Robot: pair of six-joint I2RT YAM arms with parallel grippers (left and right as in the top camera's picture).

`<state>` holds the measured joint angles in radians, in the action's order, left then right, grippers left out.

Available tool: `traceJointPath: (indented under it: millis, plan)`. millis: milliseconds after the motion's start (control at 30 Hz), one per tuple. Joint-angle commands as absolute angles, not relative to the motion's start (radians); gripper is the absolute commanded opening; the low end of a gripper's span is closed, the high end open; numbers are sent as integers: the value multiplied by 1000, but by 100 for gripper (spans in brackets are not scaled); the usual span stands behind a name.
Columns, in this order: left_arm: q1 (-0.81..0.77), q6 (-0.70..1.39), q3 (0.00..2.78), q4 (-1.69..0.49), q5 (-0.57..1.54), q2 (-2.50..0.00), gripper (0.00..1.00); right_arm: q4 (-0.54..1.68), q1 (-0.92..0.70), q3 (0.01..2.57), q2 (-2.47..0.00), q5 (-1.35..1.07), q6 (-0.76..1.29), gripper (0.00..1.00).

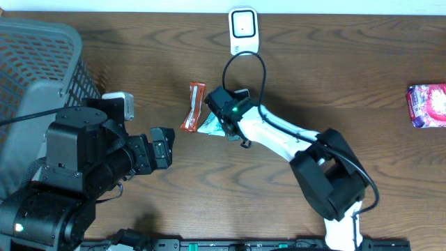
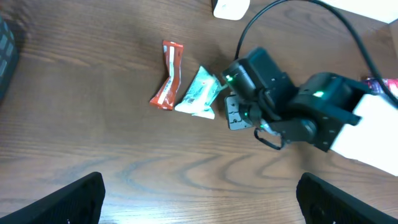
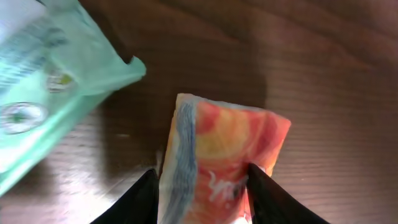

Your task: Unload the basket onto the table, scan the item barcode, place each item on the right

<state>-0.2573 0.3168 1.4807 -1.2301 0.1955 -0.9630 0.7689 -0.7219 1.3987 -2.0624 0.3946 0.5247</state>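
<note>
An orange packet with white script sits between my right gripper's fingers, and both fingers press against its sides. A green packet lies just beyond it to the left. From overhead, the right gripper hovers over the green packet, beside a red snack bar, and hides the orange packet. The white scanner stands at the table's far edge. My left gripper is wide open with nothing in it, and is apart from the items. In its own view, the left gripper looks over the red snack bar, the green packet and the right gripper.
A grey mesh basket stands at the far left. A pink packet lies at the right edge. The right arm's black cable loops up toward the scanner.
</note>
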Motion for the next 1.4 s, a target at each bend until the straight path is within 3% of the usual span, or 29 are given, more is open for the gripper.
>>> traceJointPath:
  millis: [0,133,233,267,433,733,1000,1200,1367]
  plan:
    - [-260,315,1484,-1230,186,-960,98,771,-727,1404,-2132,440,577,40]
    - [-260,314,1484,-1230,186,-960,98,775,-727,1404,-2217,423,583,32]
    - [-260,315,1484,-1230,186,-960,98,797,-727,1404,-2244,377,583,4]
    - [-260,315,1484,-1230,186,-960,98,803,-725,1405,-2243,364,583,1]
    - [-260,315,1484,-1230,186,-960,98,838,-685,1435,-2172,225,582,1]
    - [-260,315,1484,-1230,186,-960,98,790,-418,1476,-1916,-410,315,1]
    - [-260,315,1484,-1230,186,-960,98,773,-197,1473,-1922,-844,178,1]
    - [-260,315,1484,-1230,186,-960,98,413,-173,1473,-1951,-897,430,1]
    - [-260,315,1484,-1231,186,-960,98,17,-206,1473,-1968,-692,682,1]
